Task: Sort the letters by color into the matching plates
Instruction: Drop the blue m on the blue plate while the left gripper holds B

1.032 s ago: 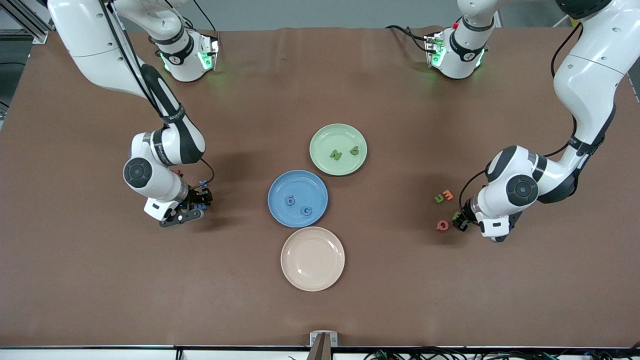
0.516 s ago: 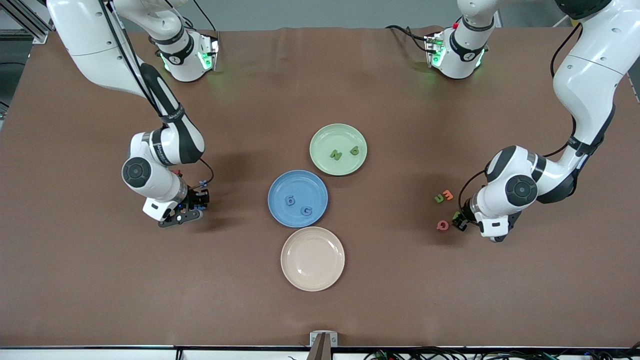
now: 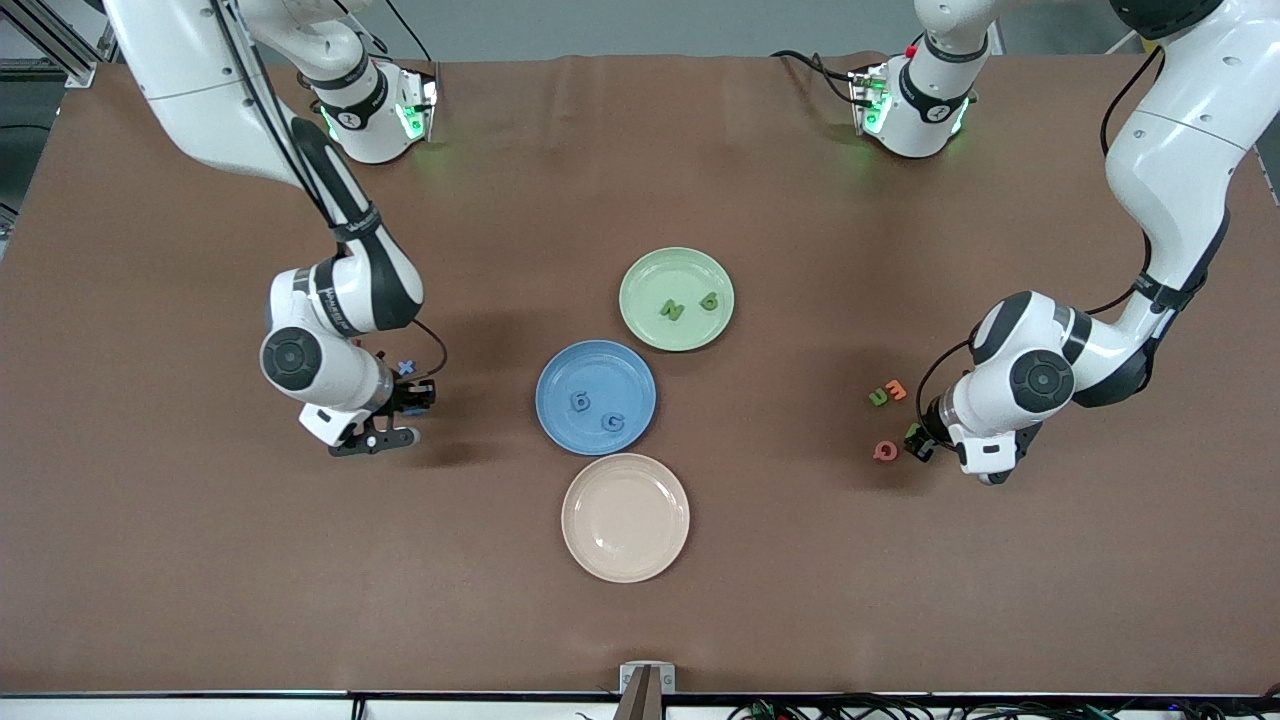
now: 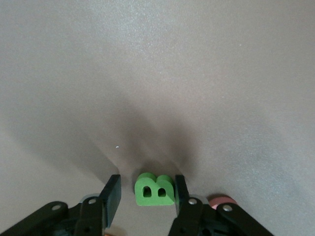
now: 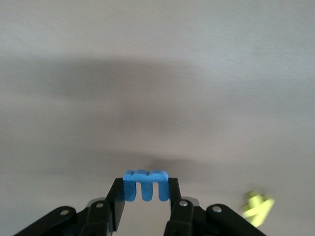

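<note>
A: Right end effector point(image 5: 146, 201), lower left of the front view, is clamped on the blue E point(image 5: 145, 184); a thin grip could drop it short of the blue plate point(image 3: 560, 372).

B: Left end effector point(image 4: 144, 195), lower right, straddles the green B point(image 4: 154, 189) unclenched; closing off-centre could squirt it away.

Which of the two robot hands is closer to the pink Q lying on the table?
The left. The left gripper is down at the table right beside the pink Q, around a green B. The right gripper is at the right arm's end, gripping a blue E.
</note>
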